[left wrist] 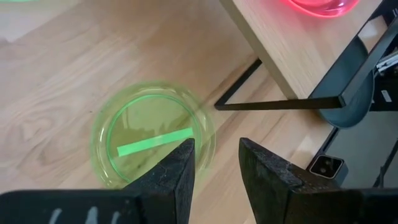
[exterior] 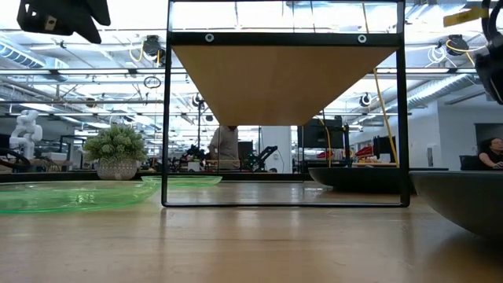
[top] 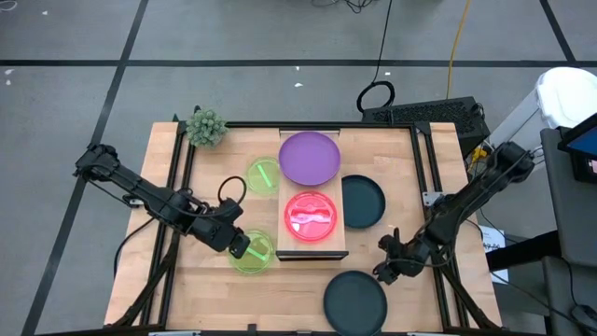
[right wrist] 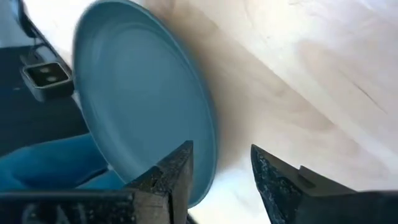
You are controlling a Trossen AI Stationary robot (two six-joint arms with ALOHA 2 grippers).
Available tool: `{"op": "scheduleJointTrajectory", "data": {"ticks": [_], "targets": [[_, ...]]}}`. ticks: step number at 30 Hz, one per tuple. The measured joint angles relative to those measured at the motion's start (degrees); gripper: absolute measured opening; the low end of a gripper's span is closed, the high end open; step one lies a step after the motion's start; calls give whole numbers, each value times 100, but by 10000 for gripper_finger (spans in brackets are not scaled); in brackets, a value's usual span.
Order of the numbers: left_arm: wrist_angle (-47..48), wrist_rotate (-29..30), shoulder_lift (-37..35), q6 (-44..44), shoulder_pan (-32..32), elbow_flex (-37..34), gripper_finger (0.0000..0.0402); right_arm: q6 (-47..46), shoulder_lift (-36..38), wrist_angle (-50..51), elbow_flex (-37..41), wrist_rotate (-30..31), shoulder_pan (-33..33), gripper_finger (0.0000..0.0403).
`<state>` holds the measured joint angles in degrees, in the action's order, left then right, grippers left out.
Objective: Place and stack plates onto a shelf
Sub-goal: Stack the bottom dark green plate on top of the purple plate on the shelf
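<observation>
In the low view the shelf point(exterior: 283, 79) shows only its underside, so its plates are hidden; the near dark teal plate point(exterior: 464, 200) is cut off.

Left hand point(top: 240, 245) and right hand point(top: 384, 272), fingers parted, over the table, only the right one low.

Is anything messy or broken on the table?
Nothing looks broken or spilled. The round purple plastic plate and translucent pink plate sit flat on the light-wood shelf; the neon green plates and dark teal plates lie flat on the table.
</observation>
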<state>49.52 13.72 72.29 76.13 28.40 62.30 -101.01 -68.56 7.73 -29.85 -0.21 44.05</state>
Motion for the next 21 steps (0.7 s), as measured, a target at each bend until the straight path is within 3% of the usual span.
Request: {"op": "scheduleJointTrajectory", "data": {"ticks": [21], "targets": [[7,181,2,-296,-142,0,129,147,-1439,-1147,-26,-8,-2,103]]}}
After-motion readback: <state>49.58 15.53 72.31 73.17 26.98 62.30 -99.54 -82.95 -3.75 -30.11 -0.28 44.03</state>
